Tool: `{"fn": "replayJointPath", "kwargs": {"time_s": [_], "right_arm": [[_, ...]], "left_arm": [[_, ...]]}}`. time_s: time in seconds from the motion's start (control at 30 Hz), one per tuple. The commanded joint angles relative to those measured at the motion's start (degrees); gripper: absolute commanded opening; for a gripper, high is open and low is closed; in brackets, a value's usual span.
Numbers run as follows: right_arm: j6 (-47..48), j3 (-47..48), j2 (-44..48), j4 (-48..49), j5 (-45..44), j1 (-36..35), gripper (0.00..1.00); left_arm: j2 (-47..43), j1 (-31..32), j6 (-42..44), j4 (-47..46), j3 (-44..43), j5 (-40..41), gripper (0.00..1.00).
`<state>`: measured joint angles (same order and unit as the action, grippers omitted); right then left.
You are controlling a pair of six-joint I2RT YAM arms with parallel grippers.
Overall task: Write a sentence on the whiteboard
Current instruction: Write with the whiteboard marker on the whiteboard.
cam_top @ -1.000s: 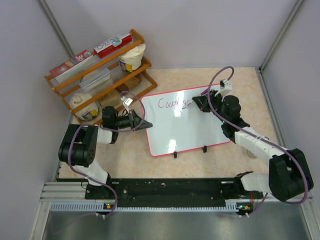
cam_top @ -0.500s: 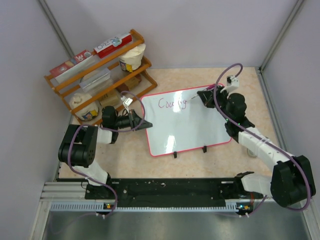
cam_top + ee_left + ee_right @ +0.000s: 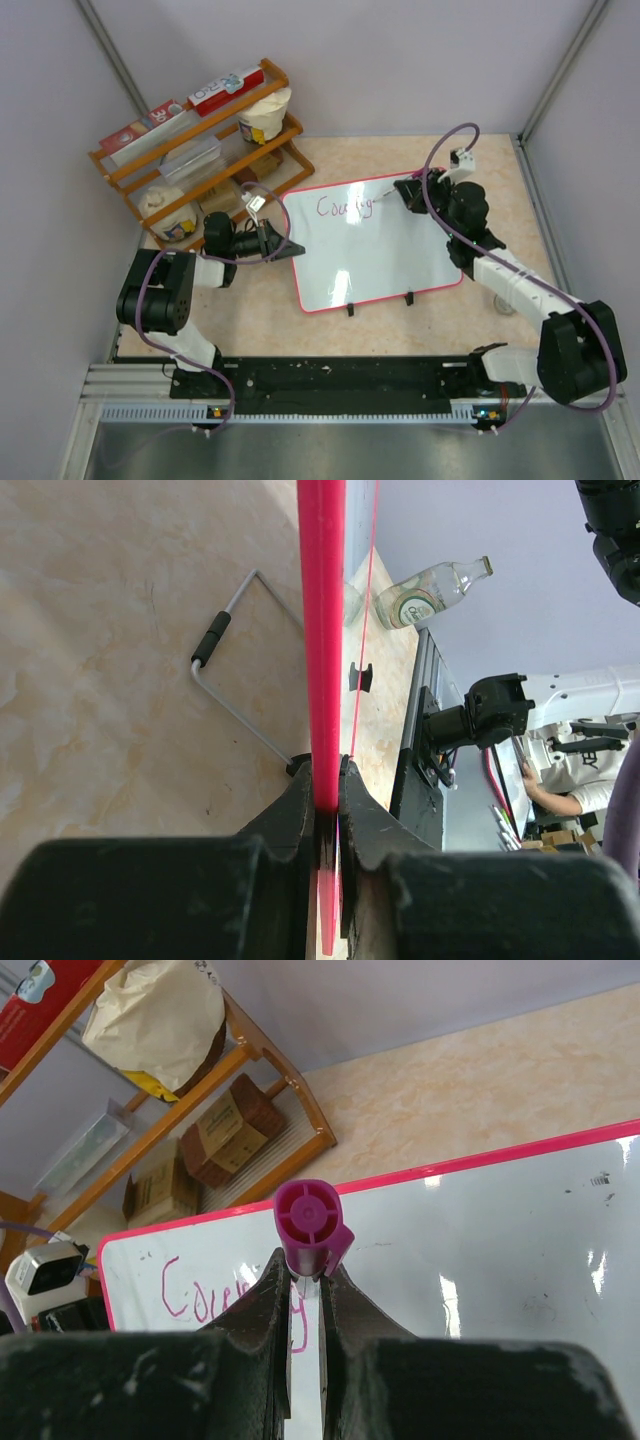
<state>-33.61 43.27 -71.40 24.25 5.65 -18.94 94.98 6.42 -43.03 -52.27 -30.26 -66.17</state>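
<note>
Long axis of whiteboard [image 3: 370,255] runs left-right (clips [image 3: 351,309] nearward); left claw [image 3: 327,780] pinches edge.

Bright, even light, soft shadows (glare patches on the whiteboard [image 3: 520,1240]).

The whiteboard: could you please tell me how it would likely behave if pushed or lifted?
The whiteboard is probably stiff: seen edge-on it runs dead straight from the left gripper clamped on its rim. It looks thin, so likely light for its size. On the smooth table it might slide if unheld.
</note>
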Motion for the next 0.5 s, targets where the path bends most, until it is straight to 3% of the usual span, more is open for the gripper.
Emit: {"fn": "replayJointPath", "kwargs": {"time_s": [0.0, 0.47], "right_arm": [[0.3, 2.7, -1.3, 2.8, -0.1, 0.7, 0.00], [0.7, 0.6, -1.6, 2.3, -1.1, 1.5, 0.00]], "left_arm": [[-0.9, 0.0, 4.2, -0.9, -0.9, 2.9, 0.00], [-0.8, 0.1, 4.2, -0.9, -1.0, 2.9, 0.00]]}}
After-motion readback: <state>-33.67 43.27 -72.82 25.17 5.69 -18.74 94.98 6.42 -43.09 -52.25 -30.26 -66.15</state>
